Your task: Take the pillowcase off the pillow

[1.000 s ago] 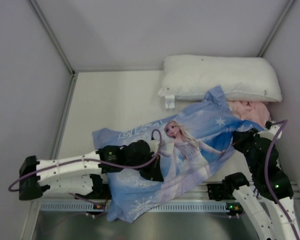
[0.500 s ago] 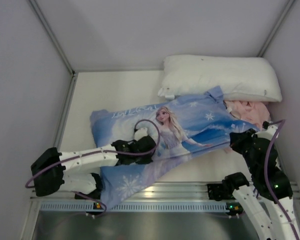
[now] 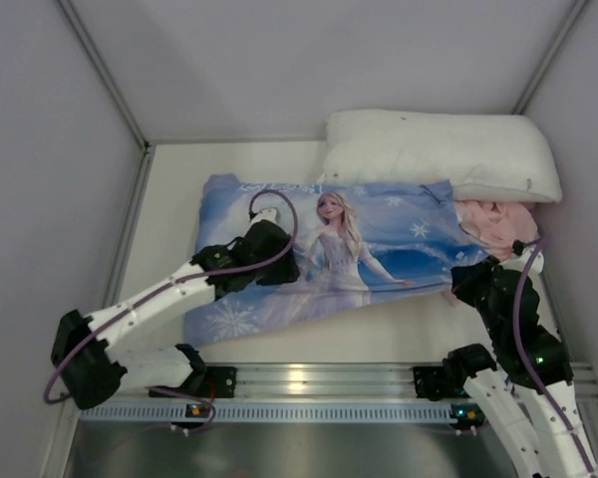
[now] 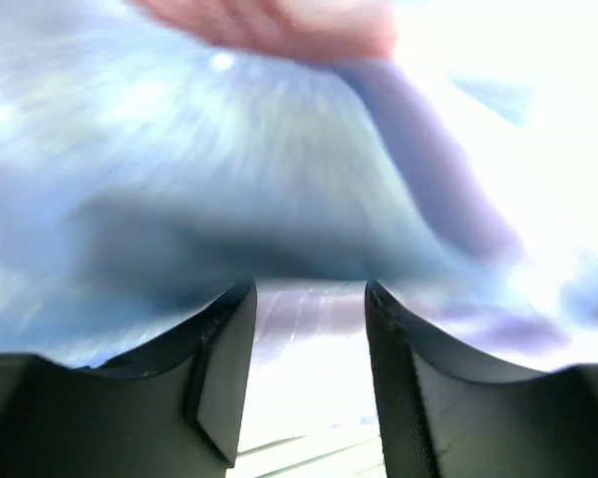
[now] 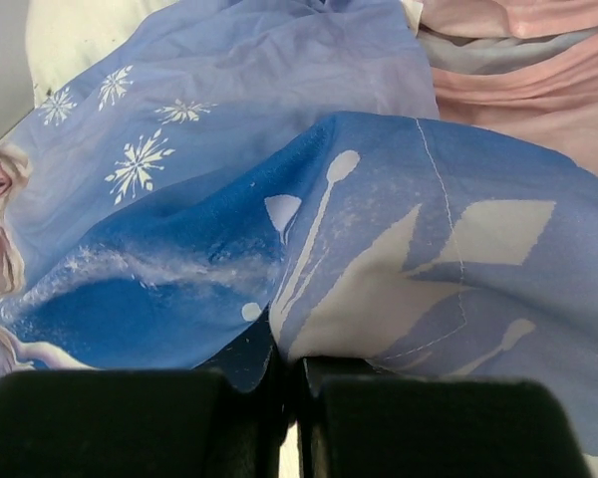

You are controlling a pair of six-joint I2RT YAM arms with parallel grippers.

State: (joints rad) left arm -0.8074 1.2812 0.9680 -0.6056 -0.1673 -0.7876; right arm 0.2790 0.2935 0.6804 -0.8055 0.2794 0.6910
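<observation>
From above, you see the pillowcase point(image 3: 379, 254) lying spread out and fairly flat across the table point(image 3: 229, 159), princess side up. Its far edge runs along the near side of the white pillow point(image 3: 439, 149), which sits against the back wall. At its right end the pale pink side point(image 3: 493, 221) bunches up just below that pillow. Your left gripper point(image 3: 266, 221) rests over the left part of the case, beside the printed figure, and your right gripper point(image 3: 460, 287) sits at the case's near right corner. In the left wrist view, the left gripper point(image 4: 309, 294) has its fingers point(image 4: 224, 368) parted, with a bright gap between them. Nothing shows pinched there. The blue fabric point(image 4: 229, 179) lies just beyond the tips, too blurred for you to judge contact. In the right wrist view, the right gripper point(image 5: 291, 363) is clamped tight. Its jaws meet on a fold of the blue snowflake fabric point(image 5: 179, 229), which rises straight out of the pinch, and the pink cloth point(image 5: 538, 70) lies beyond it at upper right.
</observation>
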